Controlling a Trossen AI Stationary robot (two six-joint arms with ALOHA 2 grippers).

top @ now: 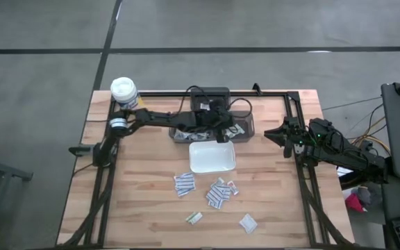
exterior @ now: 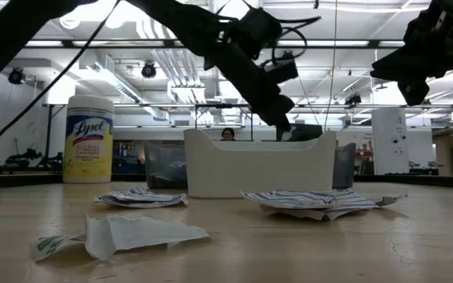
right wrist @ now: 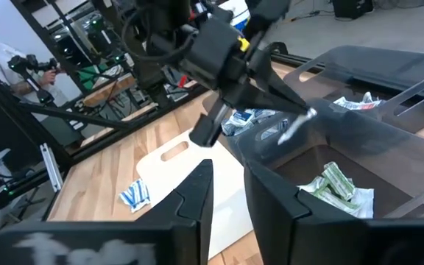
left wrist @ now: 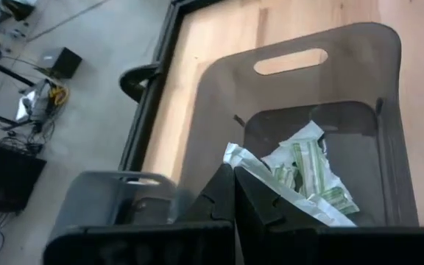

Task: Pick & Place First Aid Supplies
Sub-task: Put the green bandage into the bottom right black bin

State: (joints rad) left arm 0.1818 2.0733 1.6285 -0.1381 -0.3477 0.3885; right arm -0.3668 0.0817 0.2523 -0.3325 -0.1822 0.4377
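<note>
High view: I see the left gripper [top: 221, 135] over the dark bin [top: 246, 126] at the table's [top: 151, 208] far edge. A white tray [top: 212, 158] lies just nearer. Loose packets [top: 217, 193] are scattered towards the near edge. The right gripper [top: 278, 134] waits by the right edge, and a canister [top: 123, 90] stands at the far left corner.

Low view: the packets [exterior: 140, 198] lie flat before the tray [exterior: 258, 165].

Left wrist view: my left gripper's [left wrist: 234, 197] fingers are pinched on a white packet [left wrist: 243, 157] above greenish packets [left wrist: 309, 166] in the bin [left wrist: 219, 96].

Right wrist view: the right gripper [right wrist: 227, 174] stands narrowly parted, with nothing held. The left gripper [right wrist: 300, 118] holds the packet [right wrist: 294, 131] over the bin [right wrist: 389, 147].
</note>
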